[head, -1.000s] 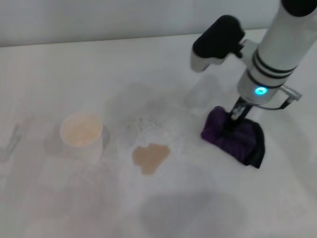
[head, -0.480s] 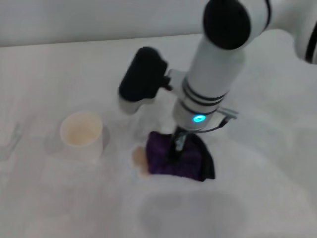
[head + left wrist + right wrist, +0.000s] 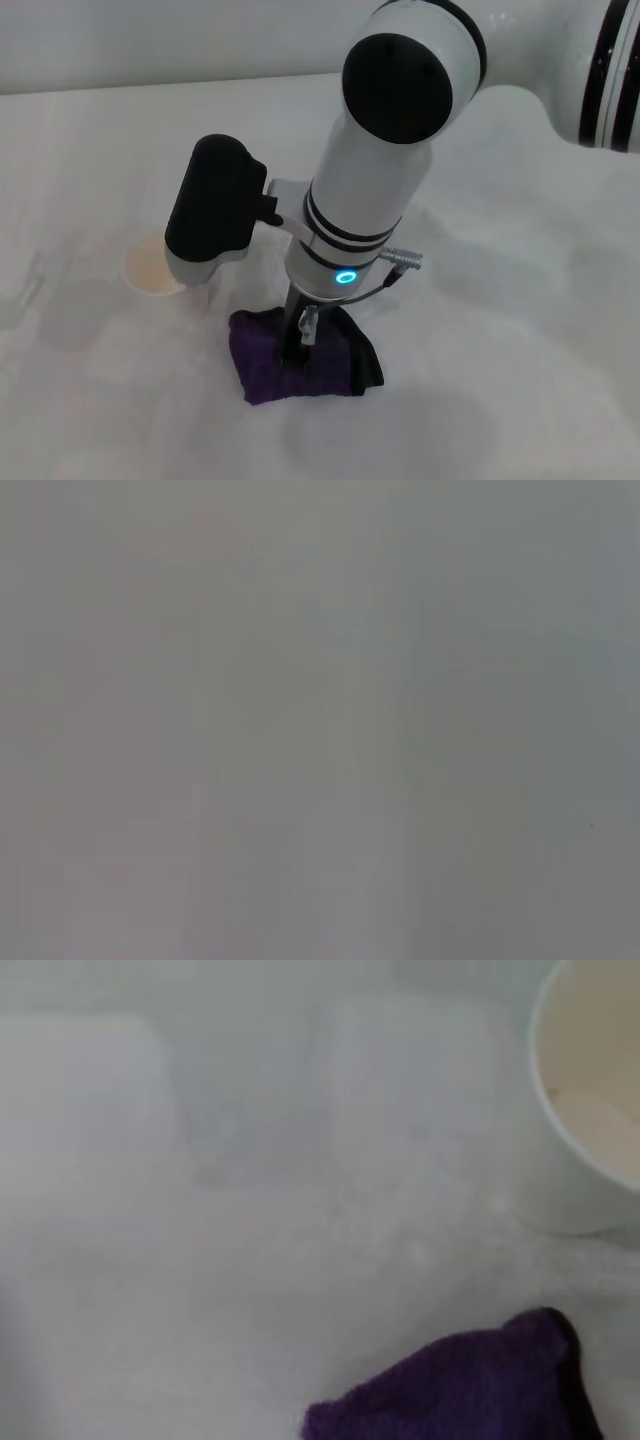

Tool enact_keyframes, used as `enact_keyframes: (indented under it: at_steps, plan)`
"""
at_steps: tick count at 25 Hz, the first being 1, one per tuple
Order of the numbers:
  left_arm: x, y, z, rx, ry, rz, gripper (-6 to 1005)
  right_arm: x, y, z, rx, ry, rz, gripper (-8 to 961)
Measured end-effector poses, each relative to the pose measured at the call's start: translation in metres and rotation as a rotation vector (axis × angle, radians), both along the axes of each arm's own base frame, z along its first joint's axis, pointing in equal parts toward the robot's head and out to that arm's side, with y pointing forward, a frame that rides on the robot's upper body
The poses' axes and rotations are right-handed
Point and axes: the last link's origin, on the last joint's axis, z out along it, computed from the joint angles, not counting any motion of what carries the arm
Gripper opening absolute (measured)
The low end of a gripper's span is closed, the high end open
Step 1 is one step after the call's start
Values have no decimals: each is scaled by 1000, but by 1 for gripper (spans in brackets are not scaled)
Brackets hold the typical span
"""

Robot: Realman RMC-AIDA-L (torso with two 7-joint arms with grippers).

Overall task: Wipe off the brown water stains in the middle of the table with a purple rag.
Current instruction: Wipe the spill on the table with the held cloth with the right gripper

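The purple rag [image 3: 262, 365] lies bunched on the white table [image 3: 90, 140], just in front of the middle. My right gripper [image 3: 300, 344] comes straight down into the top of the rag and is shut on it, pressing it to the tabletop. In the right wrist view a corner of the purple rag [image 3: 470, 1390] shows on the bare table [image 3: 250, 1220]. The brown water stains are hidden; no brown mark shows around the rag. The left gripper is out of view, and the left wrist view shows only plain grey.
A small white cup [image 3: 147, 272] stands just left of the rag, half hidden behind the black housing on my right wrist [image 3: 212, 210]. The same cup [image 3: 590, 1100] is close by in the right wrist view. The right arm spans the table's right half.
My right arm has dragged the rag from the right side leftward and toward the front, over the spot where the brown blotch lay. The blotch no longer shows.
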Motion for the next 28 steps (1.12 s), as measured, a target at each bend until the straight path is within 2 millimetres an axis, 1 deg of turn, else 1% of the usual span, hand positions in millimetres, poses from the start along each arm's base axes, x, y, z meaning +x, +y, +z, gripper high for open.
enact_keyframes:
  at_steps: [3,7,9,13,15,18,24,28]
  plan:
    - [0,-1,-1,-1,-1,0,874,5,9,2,32,-20,2,65]
    - [1,-1,-3,-9,-1,-4,873,21,31,13,109,-83,-13,65]
    - [1,-1,-3,-11,0,-5,873,25,41,20,151,-105,-17,65]
    - [1,-1,-3,-11,2,-4,874,23,58,34,218,-126,-7,66]
    - [1,-1,-2,-12,3,-5,875,22,60,37,229,-126,-7,66]
    - [2,2,-2,-13,4,-10,876,20,54,34,206,-122,-3,66]
    - [3,4,-2,-15,5,-14,874,13,14,11,56,-74,-15,66]
    - [3,4,-2,-11,4,-14,875,4,-7,2,-27,-40,-14,65]
